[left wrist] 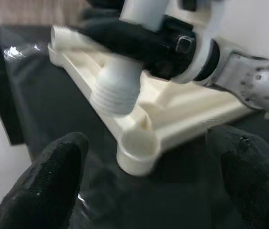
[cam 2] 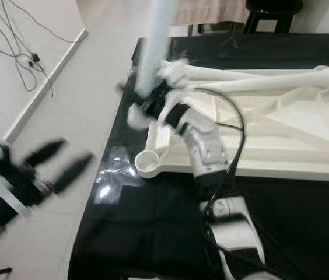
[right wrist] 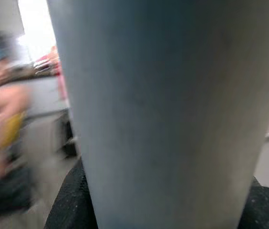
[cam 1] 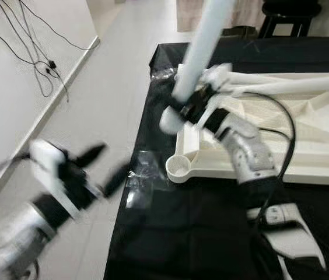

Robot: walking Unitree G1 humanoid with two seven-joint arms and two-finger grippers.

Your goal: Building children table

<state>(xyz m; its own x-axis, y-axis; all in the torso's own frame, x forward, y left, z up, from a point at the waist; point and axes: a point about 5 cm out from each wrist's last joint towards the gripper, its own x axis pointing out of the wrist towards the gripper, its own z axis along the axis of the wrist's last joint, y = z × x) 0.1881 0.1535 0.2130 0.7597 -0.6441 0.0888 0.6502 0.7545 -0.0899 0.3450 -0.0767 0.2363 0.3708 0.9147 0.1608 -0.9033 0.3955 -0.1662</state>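
Black cloth covers the work surface [cam 1: 211, 233], with pale floor tiles and loose cables beyond its edge. Above the cloth, the right gripper [cam 1: 191, 108] is clamped around a pale table leg [cam 1: 202, 44], holding it nearly upright, its ribbed screw end hanging just below the fingers. Directly beneath that end lies the upturned cream tabletop [cam 1: 304, 157], with an open round corner socket [cam 1: 179, 167] a little nearer the robot. Two more legs rest across the far side of the tabletop. Well off to the side over the floor, the left gripper [cam 1: 97, 166] hovers blurred, fingers spread wide and empty. The leg looks light, stiff and smooth, probably slippery plastic, so a grip low near the thread seems best.
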